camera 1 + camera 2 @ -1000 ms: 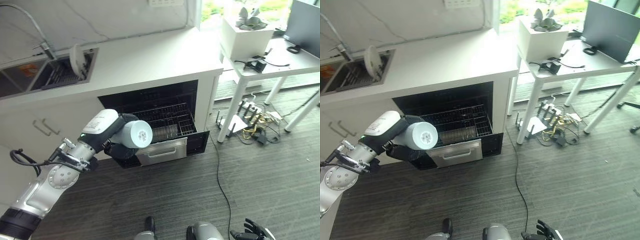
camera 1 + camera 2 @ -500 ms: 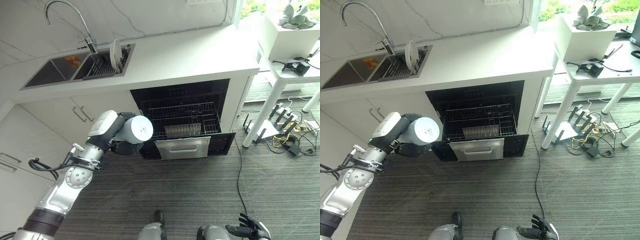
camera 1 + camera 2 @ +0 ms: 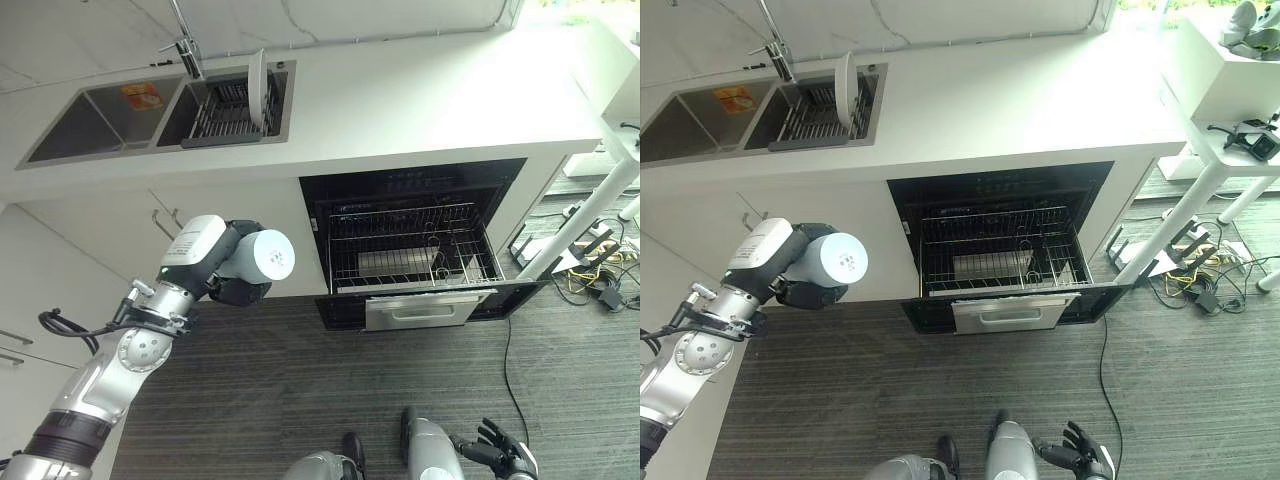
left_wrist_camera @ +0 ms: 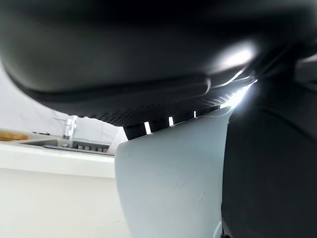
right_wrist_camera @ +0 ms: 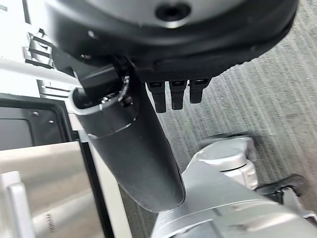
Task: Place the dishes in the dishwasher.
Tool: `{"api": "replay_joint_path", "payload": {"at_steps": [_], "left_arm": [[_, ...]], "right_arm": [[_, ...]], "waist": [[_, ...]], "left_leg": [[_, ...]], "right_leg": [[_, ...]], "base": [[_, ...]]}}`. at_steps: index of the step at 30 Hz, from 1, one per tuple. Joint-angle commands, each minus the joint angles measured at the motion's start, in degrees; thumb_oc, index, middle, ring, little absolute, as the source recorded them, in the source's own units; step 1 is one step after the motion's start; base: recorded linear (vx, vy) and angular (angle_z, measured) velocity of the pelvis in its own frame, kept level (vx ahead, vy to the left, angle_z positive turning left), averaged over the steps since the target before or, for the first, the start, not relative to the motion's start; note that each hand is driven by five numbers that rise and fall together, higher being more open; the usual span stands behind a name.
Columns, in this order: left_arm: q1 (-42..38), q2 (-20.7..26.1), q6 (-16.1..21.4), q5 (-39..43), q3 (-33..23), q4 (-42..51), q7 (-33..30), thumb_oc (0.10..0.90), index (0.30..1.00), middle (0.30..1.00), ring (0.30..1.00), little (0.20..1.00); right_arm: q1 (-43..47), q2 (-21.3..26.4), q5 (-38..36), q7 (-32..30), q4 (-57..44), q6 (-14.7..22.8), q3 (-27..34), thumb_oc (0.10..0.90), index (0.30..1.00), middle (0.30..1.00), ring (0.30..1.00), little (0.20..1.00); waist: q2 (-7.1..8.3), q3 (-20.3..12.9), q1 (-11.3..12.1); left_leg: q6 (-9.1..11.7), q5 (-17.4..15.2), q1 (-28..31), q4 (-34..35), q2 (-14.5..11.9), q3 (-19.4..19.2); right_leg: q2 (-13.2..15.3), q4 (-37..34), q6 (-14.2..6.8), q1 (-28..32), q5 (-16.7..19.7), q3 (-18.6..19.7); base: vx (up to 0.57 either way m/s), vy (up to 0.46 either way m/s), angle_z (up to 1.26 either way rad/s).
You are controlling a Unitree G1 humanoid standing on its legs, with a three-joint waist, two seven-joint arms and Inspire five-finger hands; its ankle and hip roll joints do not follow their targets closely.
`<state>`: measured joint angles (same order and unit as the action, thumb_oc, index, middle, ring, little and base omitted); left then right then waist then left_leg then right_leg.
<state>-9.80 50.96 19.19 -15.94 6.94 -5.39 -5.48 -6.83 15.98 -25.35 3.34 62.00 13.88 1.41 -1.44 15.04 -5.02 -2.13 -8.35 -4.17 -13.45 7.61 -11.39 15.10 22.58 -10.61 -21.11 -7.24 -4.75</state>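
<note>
The left arm (image 3: 120, 370) is made of silver-grey metal segments with rounded joints, and it has a dark band near the lower end. Its forearm carries a white cover with a small green light, and thin black cables run beside the wrist. The left hand (image 3: 237, 291) is dark. The right hand (image 3: 500, 455) is also dark, with black fingers.

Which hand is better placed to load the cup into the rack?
Left. The left hand already grips the white cup, level with the open dishwasher and its rack. The right hand hangs low, empty.
</note>
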Motion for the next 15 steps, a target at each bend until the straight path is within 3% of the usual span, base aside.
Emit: {"api": "replay_joint_path", "payload": {"at_steps": [1, 3, 4, 5, 6, 9, 10, 13, 15], "left_arm": [[-5.15, 4.51, 4.77, 6.37, -6.55, 3.78, -3.46, 0.4, 0.3, 0.3, 0.3, 0.3], [-5.12, 4.75, 4.77, 6.42, -6.48, 3.63, -3.8, 0.4, 0.3, 0.3, 0.3, 0.3], [-3.9, 3.69, 1.47, 6.62, -6.87, 5.32, -4.38, 0.4, 0.3, 0.3, 0.3, 0.3], [-3.57, 3.39, 1.22, 6.39, -7.07, 5.69, -4.42, 0.4, 0.3, 0.3, 0.3, 0.3], [-3.02, 2.99, 1.25, 6.75, -8.06, 6.79, -3.08, 0.4, 0.3, 0.3, 0.3, 0.3], [-3.74, 2.96, 2.85, 7.45, -7.98, 5.95, -3.01, 0.4, 0.3, 0.3, 0.3, 0.3], [-4.41, 2.79, 3.14, 7.61, -7.53, 5.81, -3.27, 0.4, 0.3, 0.3, 0.3, 0.3], [-4.71, 2.22, 2.95, 6.92, -7.16, 5.64, -3.15, 0.4, 0.3, 0.3, 0.3, 0.3], [-4.98, 2.35, 2.44, 6.95, -6.72, 5.91, -2.94, 0.4, 0.3, 0.3, 0.3, 0.3]], "right_arm": [[-1.07, 1.36, 1.4, 1.65, -0.05, 4.64, 0.21, 0.8, 0.9, 0.9, 0.9, 0.9], [-1.17, 1.46, 1.57, 1.97, -0.3, 4.4, 0.1, 0.8, 0.9, 0.9, 0.9, 0.9], [-1.04, 2.6, 4.09, 2.4, -2.25, 3.13, -1.77, 0.8, 0.9, 0.9, 0.9, 0.9], [-1.1, 2.86, 4.19, 2.47, -2.55, 3.04, -2.17, 0.8, 0.9, 0.9, 0.9, 0.9], [-1.39, 4.46, 4.72, 2.83, -3.53, 2.6, -3.48, 0.8, 0.9, 0.9, 0.9, 0.9], [-0.6, 6.07, 2.54, 3.14, -1.96, 2.84, -3.06, 0.8, 0.9, 0.9, 0.9, 0.9], [-0.55, 6.5, 2.37, 2.91, -1.42, 3.57, -3.06, 0.8, 0.9, 0.9, 0.9, 0.9], [-0.07, 6.65, 1.76, 1.81, -1.44, 3.21, -3.21, 0.8, 0.9, 0.9, 0.9, 0.9], [0.1, 6.59, 1.35, 2.04, -1.05, 3.13, -3.01, 0.8, 0.9, 0.9, 0.9, 0.9]], "waist": [[-0.02, -4.09, -1.24], [0.19, -4.18, -1.31], [1.44, -5.23, -1.31], [1.71, -5.16, -1.21], [1.89, -3.98, -0.48], [-0.51, -3.67, -0.74], [-1.83, -3.16, -1.01], [-2.76, -4.03, -1.64], [-3.38, -4.55, -2.18]], "left_leg": [[0.88, -10.57, 3.12, -3.73, -6.62, 0.89], [1.1, -10.35, 3.71, -3.73, -7.12, 0.68], [2.15, -9.28, 7.42, -3.73, -8.62, 0.43], [2.6, -8.09, 7.75, -3.73, -8.76, 0.29], [4.94, -1.18, 1.87, -11.67, -11.17, 0.45], [5.95, 1.05, -0.38, -3.73, -12.68, -0.44], [7.1, 4.49, -3.44, -3.73, -14.59, -0.27], [6.23, -0.56, -3.69, -3.73, -14.14, 0.75], [6.28, -1.64, -3.06, -3.73, -14.14, 0.24]], "right_leg": [[2.14, -5.4, -4.01, 4.51, 7.48, 0.22], [1.95, -5.4, -4.02, 4.91, 6.93, 0.2], [-0.41, -5.4, -1.94, 7.47, 3.91, -0.27], [-0.7, -5.4, -1.4, 8.17, 3.33, -0.2], [-2.78, -5.4, 1.83, 12.25, -0.03, -0.1], [-3.48, -5.4, 1.7, 13.14, -1.63, -1.67], [-4.03, -5.4, 1.88, 13.89, -2.19, -2.25], [-2.92, -5.4, 1.04, 12.97, -2.29, -2.91], [-2.19, -5.4, 0.53, 12.45, -2.02, -3.44]], "base": [[0.4, -0.484, 0.12], [0.39, -0.481, -0.16], [0.41, -0.506, -0.13], [0.54, -0.674, -0.16], [0.23, -0.24, 0.37], [0.15, 0.04, 0.2], [0.08, 0.178, 0.0], [0.06, 0.198, 0.28], [0.06, 0.147, -0.27]]}}
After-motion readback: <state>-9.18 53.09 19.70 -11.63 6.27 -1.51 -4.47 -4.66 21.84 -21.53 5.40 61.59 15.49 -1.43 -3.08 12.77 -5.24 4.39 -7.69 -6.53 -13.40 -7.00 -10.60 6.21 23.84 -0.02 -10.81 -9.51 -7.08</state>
